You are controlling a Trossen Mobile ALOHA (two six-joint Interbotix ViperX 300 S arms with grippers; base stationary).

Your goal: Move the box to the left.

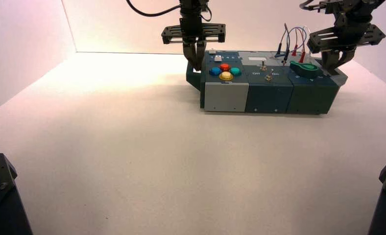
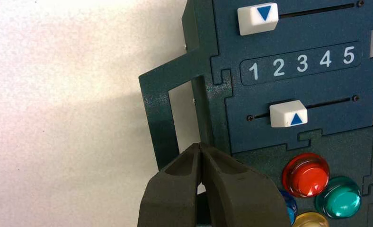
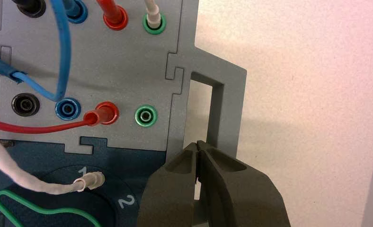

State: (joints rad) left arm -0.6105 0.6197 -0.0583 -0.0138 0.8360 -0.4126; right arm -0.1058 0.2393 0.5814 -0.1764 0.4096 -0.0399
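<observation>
The long teal-green box (image 1: 269,93) stands at the back right of the white table, grey front panel at its left. My left gripper (image 1: 197,62) is shut, its tips (image 2: 200,144) poked into the opening of the box's left end handle (image 2: 156,118), holding nothing. My right gripper (image 1: 334,66) is also shut, tips (image 3: 199,142) in the opening of the grey right end handle (image 3: 228,109). Beside the left handle are two white sliders (image 2: 288,114) along a scale 1 to 5, and red (image 2: 306,174) and teal (image 2: 338,196) buttons.
Looping wires (image 1: 293,41) plug into coloured jacks (image 3: 146,115) near the right end. White tabletop (image 1: 108,122) runs left of the box up to a side wall (image 1: 24,39). Dark arm bases (image 1: 0,196) sit in both near corners.
</observation>
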